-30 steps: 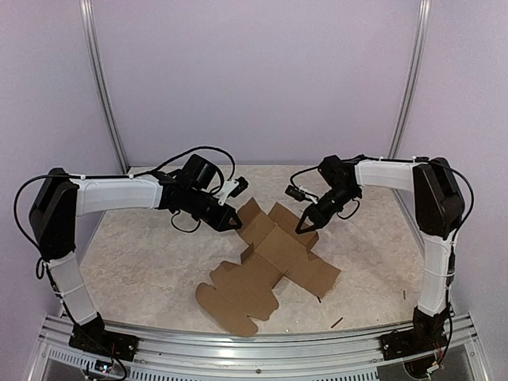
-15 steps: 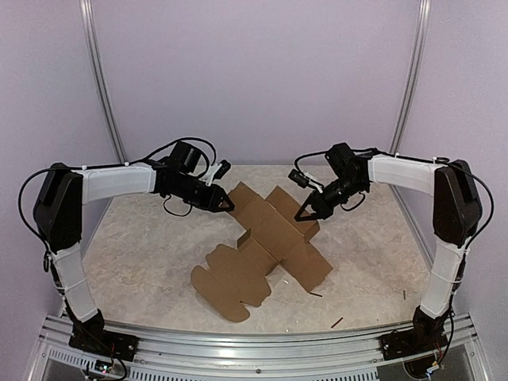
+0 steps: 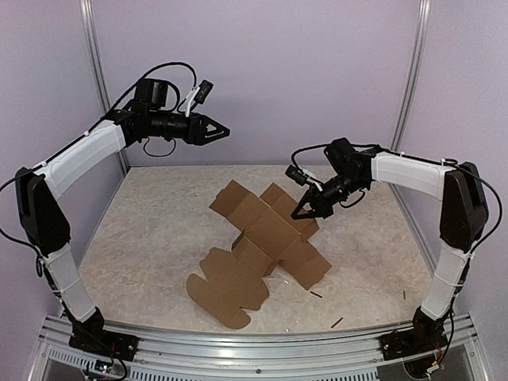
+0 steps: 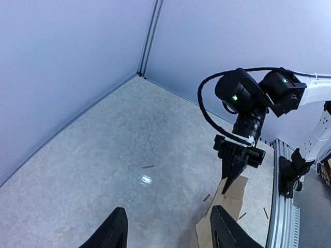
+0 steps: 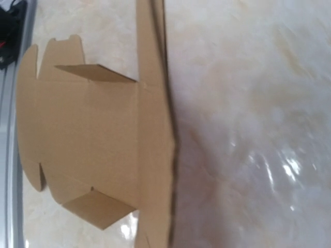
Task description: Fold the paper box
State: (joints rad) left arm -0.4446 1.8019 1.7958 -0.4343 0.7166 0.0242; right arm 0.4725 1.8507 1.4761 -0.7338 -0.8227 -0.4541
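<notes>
**A:** From above, where is the box?

**B:** The box (image 3: 262,238) lies opened out flat in the middle of the table (image 3: 143,230). Its rounded tab points toward the near edge, and some far flaps are tilted up.

**A:** And the arms?

**B:** The left gripper (image 3: 225,131) hangs high in the air over the far left, well clear of the box. The right gripper (image 3: 300,215) points down at the box's far right flap, its tip on the card. A few dark sticks (image 3: 336,322) lie near the front edge.

**A:** What about the left wrist view?

**B:** Its own fingers (image 4: 116,230) stand wide apart with nothing between them, only table and a bit of the box below. Across the table, the right gripper (image 4: 226,191) tapers to a narrow point at the upper edge of a brown flap (image 4: 235,204). The jaws seem to be pinching it.

**A:** And the right wrist view?

**B:** No fingers show there. The box (image 5: 93,134) fills the left half, with small side flaps lifted. One flap runs edge-on up the middle of the picture, and pale table lies to its right.
</notes>
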